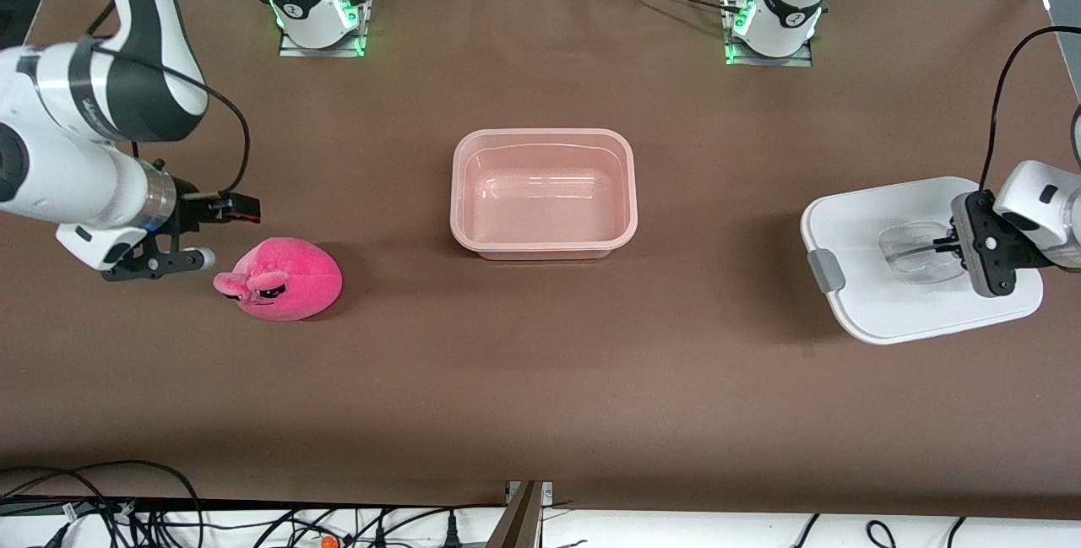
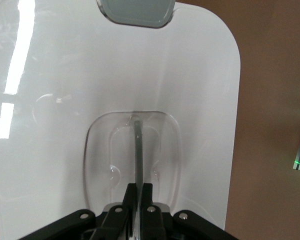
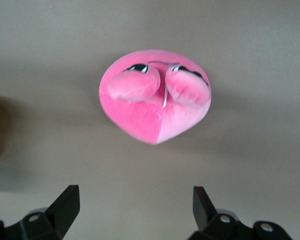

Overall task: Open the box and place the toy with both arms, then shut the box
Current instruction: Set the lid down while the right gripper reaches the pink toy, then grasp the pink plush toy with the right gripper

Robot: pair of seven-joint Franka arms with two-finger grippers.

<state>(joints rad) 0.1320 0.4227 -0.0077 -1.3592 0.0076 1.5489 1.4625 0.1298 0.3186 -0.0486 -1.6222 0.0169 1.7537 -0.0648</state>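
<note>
Your toy, the small hot-pink rounded plush with little ears and a frowning face (image 1: pixel 283 279), lies on the brown surface (image 1: pixel 540 379) toward the right arm's end, well apart from the box and a little nearer the front camera than it. Expect it to be light, soft and squashy: it should give under the fingers rather than slip, so you would do best to take it across the rounded body at its widest, not by the ears, which look too floppy to hold.

Your right claw (image 1: pixel 198 231) hangs to one side of the plush, high over the surface, with its fingers spread wide and nothing between them; the right wrist view shows the plush ahead of the two open fingertips (image 3: pixel 65 202).

The pale pink translucent plastic tub (image 1: pixel 544 193) sits mid-surface, uncovered, and it is empty. Its thin walls look light enough to slide if nudged, so lower the toy in rather than pushing against the rim.

Your left claw (image 1: pixel 950 244) is clamped on the clear recessed handle (image 2: pixel 135 160) of the white lid with grey side clips (image 1: pixel 878 278), toward the left arm's end. The lid looks stiff and smooth; it hangs well above the surface.
</note>
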